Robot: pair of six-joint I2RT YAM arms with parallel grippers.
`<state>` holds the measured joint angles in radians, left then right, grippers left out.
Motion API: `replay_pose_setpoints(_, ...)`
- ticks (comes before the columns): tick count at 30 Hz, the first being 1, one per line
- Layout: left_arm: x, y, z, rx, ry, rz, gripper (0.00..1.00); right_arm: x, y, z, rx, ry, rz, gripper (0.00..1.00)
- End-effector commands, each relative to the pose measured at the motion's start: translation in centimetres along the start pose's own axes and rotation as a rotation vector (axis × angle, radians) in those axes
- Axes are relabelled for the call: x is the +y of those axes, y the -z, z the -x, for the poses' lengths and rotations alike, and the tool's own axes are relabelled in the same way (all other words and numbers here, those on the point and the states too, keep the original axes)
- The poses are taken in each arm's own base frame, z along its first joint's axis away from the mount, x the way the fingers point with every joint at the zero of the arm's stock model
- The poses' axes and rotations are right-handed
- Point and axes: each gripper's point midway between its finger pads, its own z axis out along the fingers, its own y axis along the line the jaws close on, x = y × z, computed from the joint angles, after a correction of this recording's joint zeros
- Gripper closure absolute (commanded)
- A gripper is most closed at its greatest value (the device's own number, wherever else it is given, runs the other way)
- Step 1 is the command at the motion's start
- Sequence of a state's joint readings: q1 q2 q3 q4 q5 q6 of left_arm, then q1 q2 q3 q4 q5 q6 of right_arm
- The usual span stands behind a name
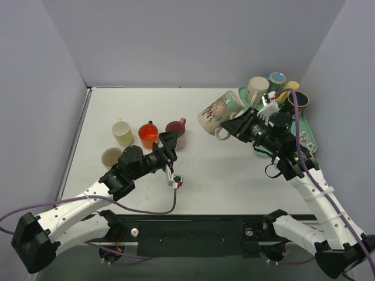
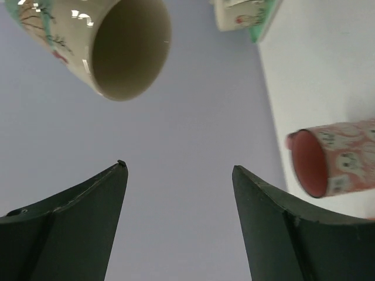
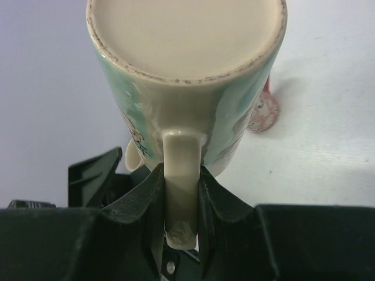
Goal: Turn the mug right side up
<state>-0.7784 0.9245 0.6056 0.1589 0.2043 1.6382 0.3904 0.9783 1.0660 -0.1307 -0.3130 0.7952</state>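
The cream mug with green and floral print (image 1: 218, 112) hangs in the air above the table's back middle, on its side, mouth toward the left. My right gripper (image 1: 235, 125) is shut on its handle. In the right wrist view the mug's base (image 3: 187, 58) faces the camera and the fingers (image 3: 179, 175) clamp the handle from both sides. My left gripper (image 1: 170, 140) is open and empty, near the row of mugs. In the left wrist view the mug's open mouth (image 2: 111, 41) shows at upper left, well beyond the gripper (image 2: 179, 167).
A pale green mug (image 1: 122, 133), an orange mug (image 1: 147, 135) and a pink patterned mug (image 1: 176, 133) stand in a row at left, a cream mug (image 1: 111, 157) in front of them. A green tray (image 1: 307, 137) with several mugs is at back right.
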Motion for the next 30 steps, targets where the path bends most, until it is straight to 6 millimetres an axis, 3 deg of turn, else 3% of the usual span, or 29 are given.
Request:
replay_pose_setpoints(1, 11.7, 2.5, -0.6, 0.073, -0.120, 0.410, 0.17, 8.2, 2.8, 3.1, -0.144, 0.062, 0.251, 1.00)
replay_pose_setpoints(6, 12.9, 3.1, -0.7, 0.081, -0.090, 0.459, 0.16, 10.4, 3.4, 2.9, -0.138, 0.100, 0.284, 1.00)
replay_pose_setpoints(12, 11.6, 2.7, 0.0, 0.058, -0.097, 0.392, 0.16, 12.9, 3.3, 2.2, -0.112, 0.116, 0.346, 1.00)
replay_pose_setpoints(15, 12.2, 2.4, -0.7, 0.088, -0.085, 0.401, 0.16, 13.5, 3.2, 1.6, -0.097, 0.122, 0.358, 1.00)
replay_pose_setpoints(16, 13.3, 2.6, -0.7, 0.089, -0.086, 0.430, 0.16, 13.7, 3.2, 1.5, -0.094, 0.121, 0.364, 1.00)
replay_pose_setpoints(20, 14.5, 2.7, 0.3, 0.040, -0.099, 0.463, 0.16, 14.5, 3.0, 1.2, -0.090, 0.123, 0.382, 1.00)
replay_pose_setpoints(30, 13.8, 1.7, 1.5, -0.003, -0.083, 0.441, 0.19, 16.3, 2.2, 0.3, -0.057, 0.117, 0.431, 1.00)
